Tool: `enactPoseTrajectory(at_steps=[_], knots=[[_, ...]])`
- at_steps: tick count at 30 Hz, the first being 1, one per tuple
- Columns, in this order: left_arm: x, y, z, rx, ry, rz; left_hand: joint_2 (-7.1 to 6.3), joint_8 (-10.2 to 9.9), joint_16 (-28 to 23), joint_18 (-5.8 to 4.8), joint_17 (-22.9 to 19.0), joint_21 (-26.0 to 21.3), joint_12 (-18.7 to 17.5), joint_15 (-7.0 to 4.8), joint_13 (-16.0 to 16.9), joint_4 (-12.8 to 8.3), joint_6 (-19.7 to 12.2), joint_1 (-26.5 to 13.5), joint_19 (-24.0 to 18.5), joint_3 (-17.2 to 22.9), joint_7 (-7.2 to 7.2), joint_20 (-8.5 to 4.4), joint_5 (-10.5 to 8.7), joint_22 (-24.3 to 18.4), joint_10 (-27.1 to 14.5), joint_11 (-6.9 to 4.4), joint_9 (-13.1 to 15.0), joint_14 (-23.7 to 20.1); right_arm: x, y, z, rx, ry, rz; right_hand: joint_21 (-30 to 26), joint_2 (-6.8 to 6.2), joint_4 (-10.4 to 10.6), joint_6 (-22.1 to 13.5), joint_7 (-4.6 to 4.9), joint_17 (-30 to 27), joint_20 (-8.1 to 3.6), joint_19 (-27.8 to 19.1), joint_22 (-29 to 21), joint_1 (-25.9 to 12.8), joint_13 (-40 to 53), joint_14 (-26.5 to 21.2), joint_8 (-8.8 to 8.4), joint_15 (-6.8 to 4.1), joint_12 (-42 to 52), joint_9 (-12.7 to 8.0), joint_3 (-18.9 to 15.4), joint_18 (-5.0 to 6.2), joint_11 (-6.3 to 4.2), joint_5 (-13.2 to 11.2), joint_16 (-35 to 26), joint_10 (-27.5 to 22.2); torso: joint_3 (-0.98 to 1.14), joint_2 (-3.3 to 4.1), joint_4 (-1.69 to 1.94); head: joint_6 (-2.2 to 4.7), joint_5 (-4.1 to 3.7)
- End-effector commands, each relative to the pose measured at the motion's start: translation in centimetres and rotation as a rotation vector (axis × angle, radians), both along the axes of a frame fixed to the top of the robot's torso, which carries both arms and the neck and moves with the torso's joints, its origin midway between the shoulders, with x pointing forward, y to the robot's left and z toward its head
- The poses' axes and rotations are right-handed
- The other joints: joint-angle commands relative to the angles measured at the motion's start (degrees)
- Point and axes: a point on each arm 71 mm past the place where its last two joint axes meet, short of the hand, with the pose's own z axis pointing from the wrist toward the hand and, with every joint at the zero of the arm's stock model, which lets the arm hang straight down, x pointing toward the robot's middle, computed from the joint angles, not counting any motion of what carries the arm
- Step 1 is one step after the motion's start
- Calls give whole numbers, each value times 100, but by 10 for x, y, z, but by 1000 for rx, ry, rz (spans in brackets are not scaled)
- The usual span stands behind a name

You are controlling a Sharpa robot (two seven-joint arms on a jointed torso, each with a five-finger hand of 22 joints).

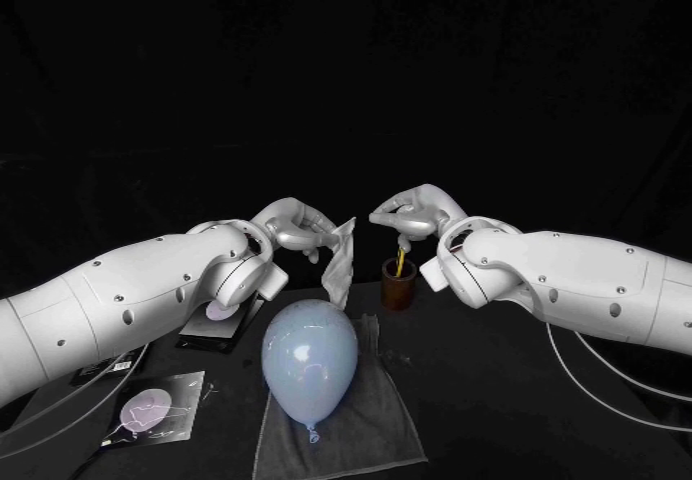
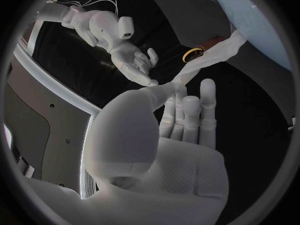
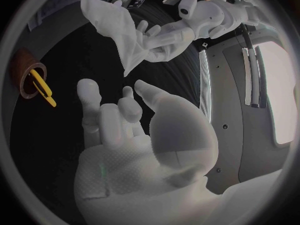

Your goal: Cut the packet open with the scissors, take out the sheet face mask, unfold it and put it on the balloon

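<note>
Head view, mid-frame: the left hand [image 1: 296, 228] pinches the sheet mask [image 1: 342, 262], which hangs above the balloon [image 1: 310, 358]. The right hand [image 1: 411, 215], facing it, has its fingers curled and holds nothing.

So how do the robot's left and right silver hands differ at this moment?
The left silver hand grips the white sheet face mask, which hangs near the far end of the pale blue balloon. The right silver hand holds nothing, its fingers curled. The right hand hovers close to the brown cup with the yellow-handled scissors; the left is farther from it. Both are raised above the table, facing each other.
</note>
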Motion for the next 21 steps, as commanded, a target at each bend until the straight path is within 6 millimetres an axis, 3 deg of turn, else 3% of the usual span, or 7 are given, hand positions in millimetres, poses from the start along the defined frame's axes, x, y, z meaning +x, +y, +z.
enactPoseTrajectory(at_steps=[1, 9, 15, 21], knots=[[-2, -1, 1, -89, 68, -4, 15, 17, -26, 75, -22, -20, -41, 17, -26, -47, -47, -76, -49, -12, 13, 1, 14, -3, -13, 30, 391, -42, -9, 7, -4, -109, -79, 65, 33, -4, 45, 43, 4, 16, 2, 53, 16, -59, 12, 17, 17, -21, 24, -7, -21, 1, -19, 7, 26, 23, 2, 1, -3, -13, 22], [-5, 2, 0, -141, 123, -4, 157, 32, -1, 76, -37, -103, -155, 50, -128, 18, -102, -300, -73, -130, 5, 49, 13, -55, 85, 53, 418, -35, -28, 22, -28, -124, -56, 92, 15, -57, 177, -62, 38, 6, -11, 87, -2, -77, 4, 37, -55, -15, 37, -76, -128, -6, 2, -32, 33, 42, 11, 4, 8, -30, 49], [-6, 1, -1, -150, 135, -3, 211, 51, -12, 82, -144, -181, -252, 48, -200, 49, -126, -382, -57, -202, -13, 64, 14, -111, 120, 47, 438, -97, -32, 34, -31, -160, -77, 102, 10, -139, 290, -33, 33, -6, -9, 110, -8, -122, -8, 45, -54, -15, 43, -105, -251, -7, 1, -86, 35, 52, -5, -1, 1, -46, 39], [-7, 0, 0, -155, 135, -1, 289, 32, -146, 83, -480, -358, -1024, 80, -664, 4, -156, -422, 36, -228, 21, 82, 17, -250, 407, 106, 472, -273, -29, 43, -34, -174, -83, 97, -26, -201, 367, -44, 37, -30, -8, 102, -32, -140, -31, 35, -67, -12, 31, -130, -341, -3, 6, -118, 29, 39, -2, -5, 9, -43, 42]])
